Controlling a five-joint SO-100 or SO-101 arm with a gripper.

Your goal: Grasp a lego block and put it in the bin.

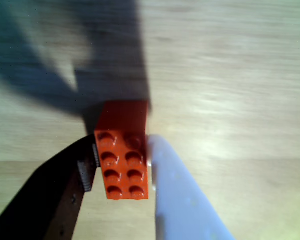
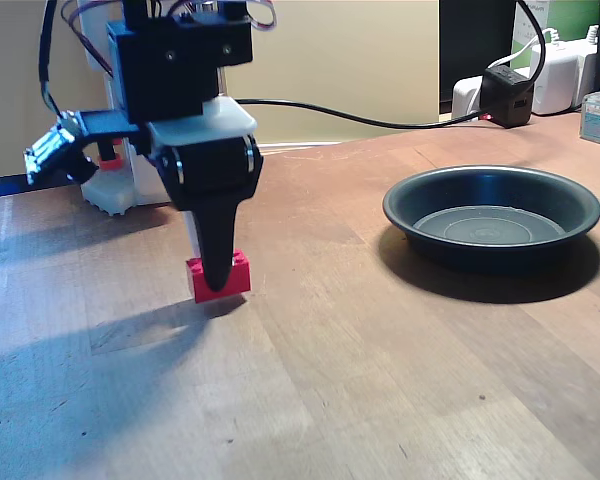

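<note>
STEP: grasp | hand [image 1: 125, 172] clamps the small red studded plastic lego block [image 1: 123, 162] on the wooden bench [image 2: 380, 380] | NEXT: lift, carry right in fixed view to the shallow dark round bin [image 2: 492, 214]

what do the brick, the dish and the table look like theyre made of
Brick: likely hard plastic, bright red, smooth with a slight sheen on its moulded studs; the pincer is closed on it.
Dish: dark grey-black, semi-gloss, with pressed rings in the flat bottom; coated metal or plastic, hard to tell.
Table: wood or wood-look laminate, with visible grain, plank seams and a low sheen.
</note>
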